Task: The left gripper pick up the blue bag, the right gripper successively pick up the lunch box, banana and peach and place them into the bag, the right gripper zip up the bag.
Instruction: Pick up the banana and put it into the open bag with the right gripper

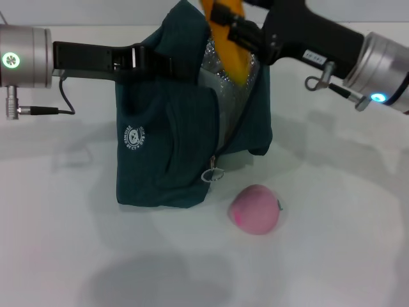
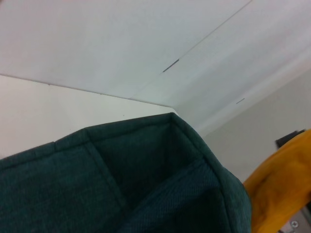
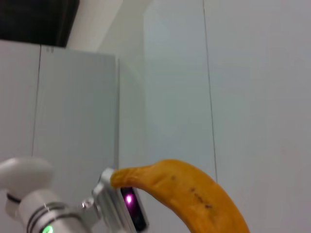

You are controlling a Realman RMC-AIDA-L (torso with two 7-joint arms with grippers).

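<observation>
The blue bag stands upright on the white bench, its top open and a silvery lining showing inside the mouth. The left end effector reaches in from the left and is pinched on the bag's upper edge, holding that side up. Over the opening, the right end effector comes in from the upper right, clamped on the banana, whose lower end dips into the bag's mouth against the lining. A zipper pull with a metal ring hangs at the bag's front corner. Just beside that corner, in front and to the right, the pink peach lies on the bench, apart from the bag.

On the bag's front is a small round white emblem with lettering around its rim, too small to read. A white label on the right arm's black housing is likewise unreadable.

The bench is plain and matte, carrying soft shadows. The wrist views show pale wall panels with thin seams behind it.
</observation>
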